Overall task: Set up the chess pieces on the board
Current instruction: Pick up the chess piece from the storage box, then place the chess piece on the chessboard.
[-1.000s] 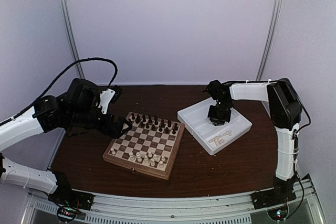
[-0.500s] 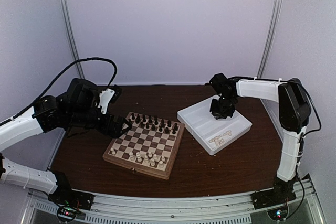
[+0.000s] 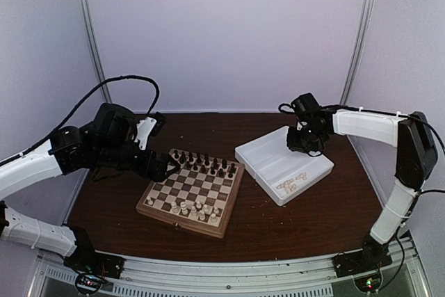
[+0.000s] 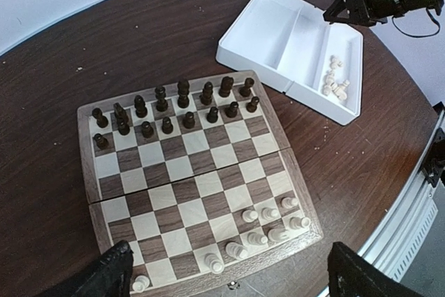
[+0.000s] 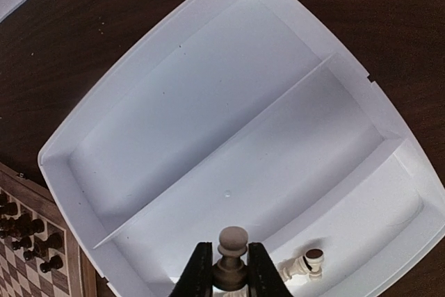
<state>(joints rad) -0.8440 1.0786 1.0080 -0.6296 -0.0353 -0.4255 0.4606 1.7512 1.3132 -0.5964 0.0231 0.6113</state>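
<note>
Holding 1 cream piece (image 5: 232,243) with a round head, the right gripper (image 5: 224,276) is closed narrowly on it above the white tray (image 5: 139,67). A few loose cream pieces (image 4: 335,83) lie in 1 tray compartment. The left gripper (image 3: 165,167) stands wide and grips nothing, at the far left corner of the board (image 4: 285,147). Dark pieces (image 4: 174,106) fill the 2 far rows there; placed cream pieces (image 4: 268,227) stand on the near rows.
</note>
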